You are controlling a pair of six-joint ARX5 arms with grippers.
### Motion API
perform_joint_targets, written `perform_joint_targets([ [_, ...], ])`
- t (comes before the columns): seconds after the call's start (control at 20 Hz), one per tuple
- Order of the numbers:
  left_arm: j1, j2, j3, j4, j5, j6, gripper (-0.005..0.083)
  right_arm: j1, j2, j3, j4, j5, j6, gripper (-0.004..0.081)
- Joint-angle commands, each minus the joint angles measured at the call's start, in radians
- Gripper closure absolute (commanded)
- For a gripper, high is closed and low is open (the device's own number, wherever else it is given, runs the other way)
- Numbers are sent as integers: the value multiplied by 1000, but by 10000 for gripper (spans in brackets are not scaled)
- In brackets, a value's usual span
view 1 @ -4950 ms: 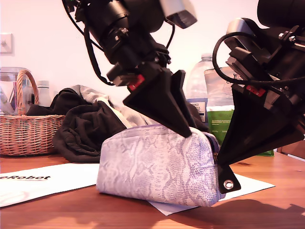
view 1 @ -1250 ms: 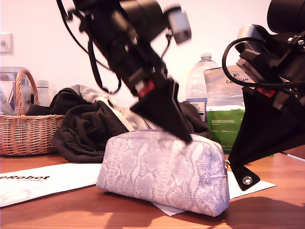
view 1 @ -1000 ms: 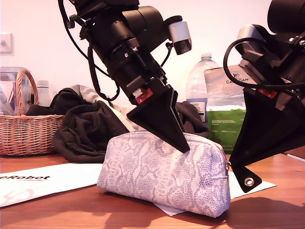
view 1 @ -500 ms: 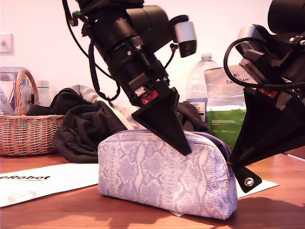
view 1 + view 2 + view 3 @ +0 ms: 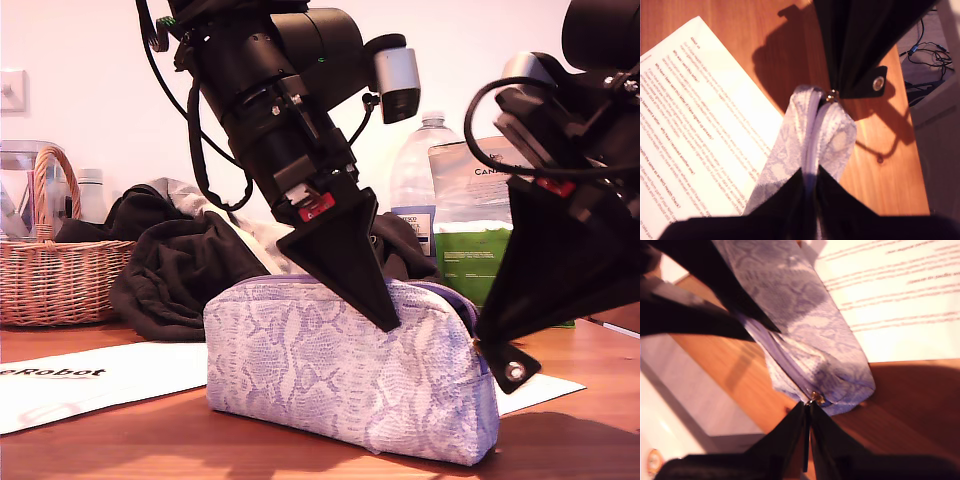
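**Wooden table: two grippers on one snakeskin-print pouch**

My first gripper [image 5: 810, 176] has its jaws pressed together on the top seam of the pouch [image 5: 826, 134], about midway along it. In the first wrist view the pale zip band runs straight out from between the black fingers and looks closed. My second gripper [image 5: 807, 409] is at the pouch's end. Its jaws are drawn in to a thin slit, with the small gold zip pull [image 5: 813, 398] caught at their tips. In the exterior view the first gripper slants down onto the pouch's top edge. The second gripper meets the pouch's upper corner at the end toward that view's right, a metal eyelet in its finger just beside the fabric.

The pouch stands on its base on the table [image 5: 120, 450], lilac and white, with the zip uppermost. Printed paper [image 5: 90, 385] lies flat on the table beside the pouch, and another corner of paper shows past the pouch's end below the second gripper. Just behind the pouch is a heap of dark clothes [image 5: 175, 270]. A wicker basket [image 5: 55, 280] stands farther off, toward the exterior view's left of the pouch. Behind the pouch's zip-pull end are a clear water bottle [image 5: 420, 180] and a green-and-white pack [image 5: 462, 250], both apart from it. A pale wall [image 5: 80, 60] is behind everything.
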Motion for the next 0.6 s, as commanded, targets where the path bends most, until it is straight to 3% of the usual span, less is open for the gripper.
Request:
perform_joint_targets([
  [0.0, -13, 23, -7, -7, -15, 3, 795, 0, -5, 15, 32, -43, 20, 783],
  [0.55, -33, 24, -7, -4, -32, 16, 795, 0, -31, 124, 0, -60, 28, 783],
])
